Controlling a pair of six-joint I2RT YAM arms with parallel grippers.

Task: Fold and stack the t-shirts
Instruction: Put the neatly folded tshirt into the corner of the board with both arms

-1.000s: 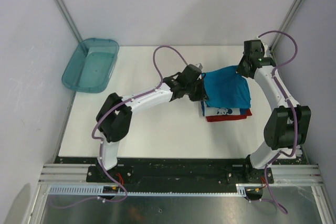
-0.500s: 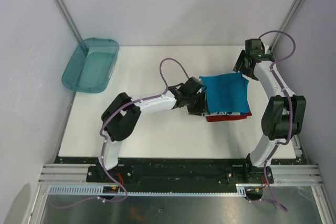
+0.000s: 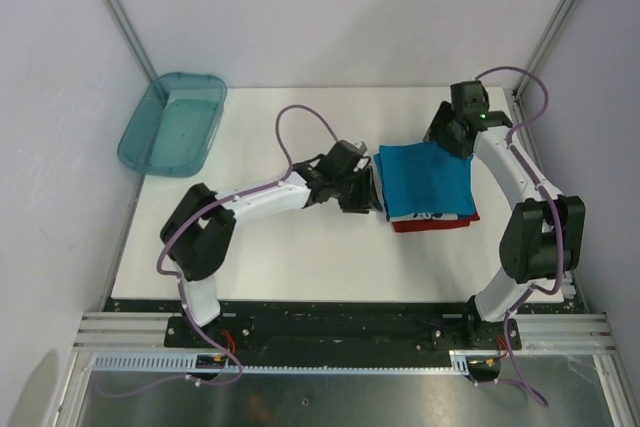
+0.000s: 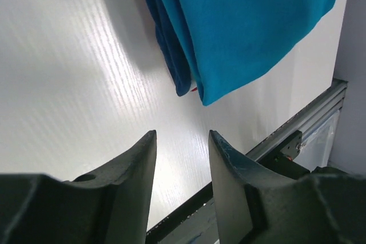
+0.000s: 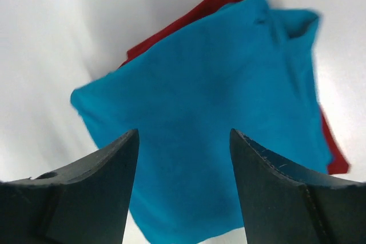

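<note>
A folded teal-blue t-shirt (image 3: 428, 179) lies on top of a folded dark blue t-shirt (image 3: 432, 217) with white print and a red edge. The stack sits at the table's right middle. My left gripper (image 3: 368, 193) is open just off the stack's left edge, nothing between its fingers. In the left wrist view the teal shirt (image 4: 246, 21) and the dark blue one (image 4: 171, 61) lie beyond the left gripper (image 4: 182, 138). My right gripper (image 3: 440, 137) is open at the stack's far edge, apart from the cloth. The right wrist view shows the teal shirt (image 5: 211, 112) and red edge (image 5: 189, 18) past the right gripper (image 5: 184, 135).
A translucent teal plastic bin (image 3: 173, 123) stands at the table's (image 3: 280, 257) far left corner. Metal frame posts rise at the back corners. A purple cable (image 3: 295, 132) loops over the left arm. The aluminium rail (image 3: 330, 332) runs along the near edge.
Both grippers let go of the teal shirt, which now lies flat on the dark blue one. The left gripper drew back to the left; the right gripper moved left above the cloth's far edge.
</note>
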